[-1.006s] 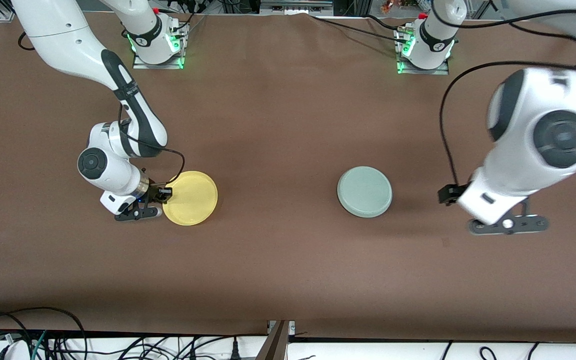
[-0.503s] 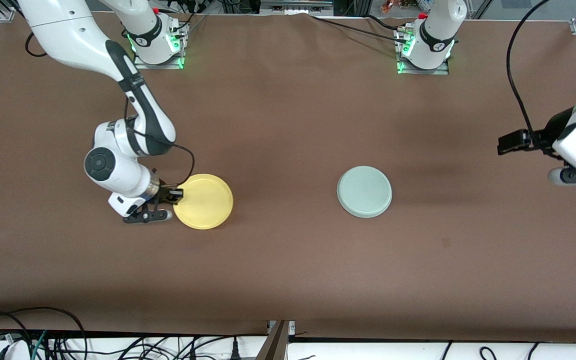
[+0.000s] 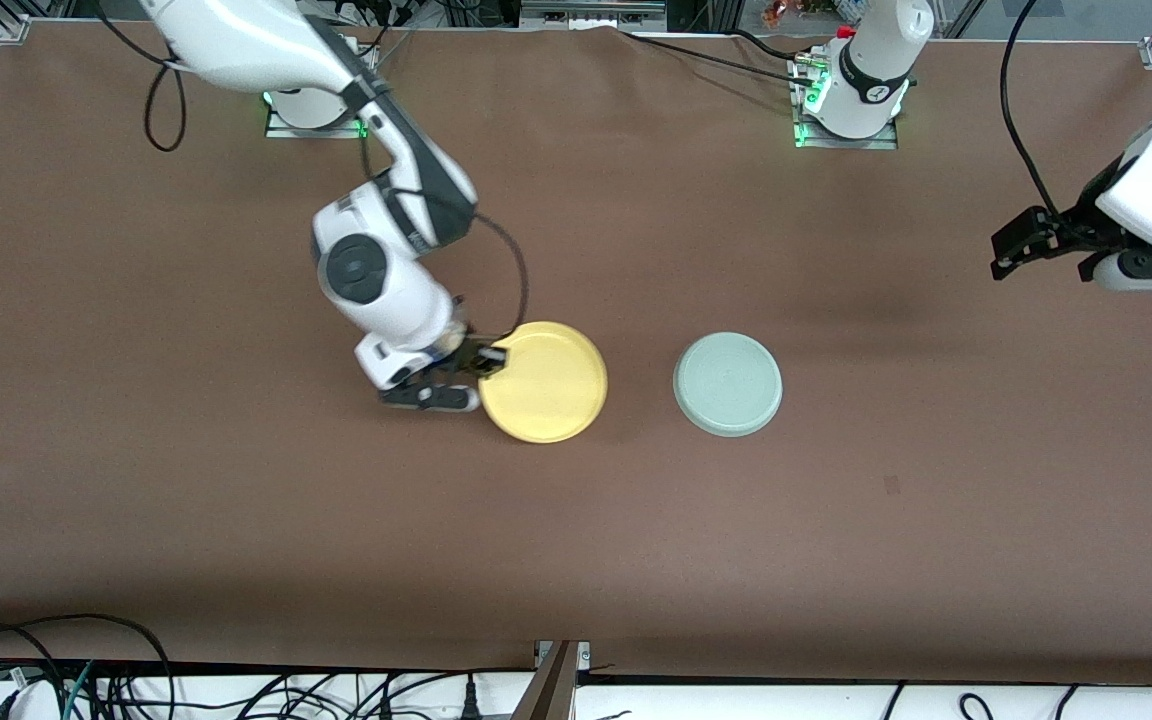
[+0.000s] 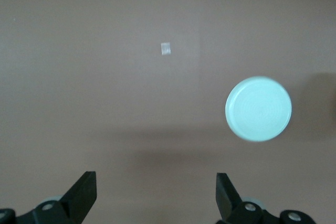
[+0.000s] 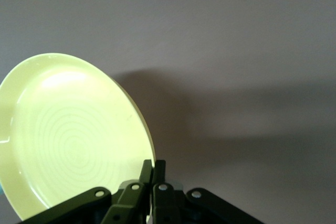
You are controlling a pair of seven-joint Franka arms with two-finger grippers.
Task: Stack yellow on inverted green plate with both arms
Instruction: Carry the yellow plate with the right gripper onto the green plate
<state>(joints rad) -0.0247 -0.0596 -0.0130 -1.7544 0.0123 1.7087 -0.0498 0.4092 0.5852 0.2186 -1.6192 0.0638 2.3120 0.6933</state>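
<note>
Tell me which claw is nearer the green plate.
Right. The right claw, shut on the yellow plate, is moving towards the green plate; the left claw hangs open over the table's end.

No readable text, labels, numbers — plates, arms, table all unmarked.

- The round bright yellow plastic plate (image 3: pixel 544 383) looks smooth and faintly glossy, with fine concentric rings on its face (image 5: pixel 68 145).
- The round pale mint-green plate (image 3: pixel 728 384) looks smooth and matt, ringed too (image 4: pixel 258 109).
- The brown table covering (image 3: pixel 576 560) looks like matt cloth.
- Both arms' white shells (image 3: pixel 376 285) look glossy.
</note>
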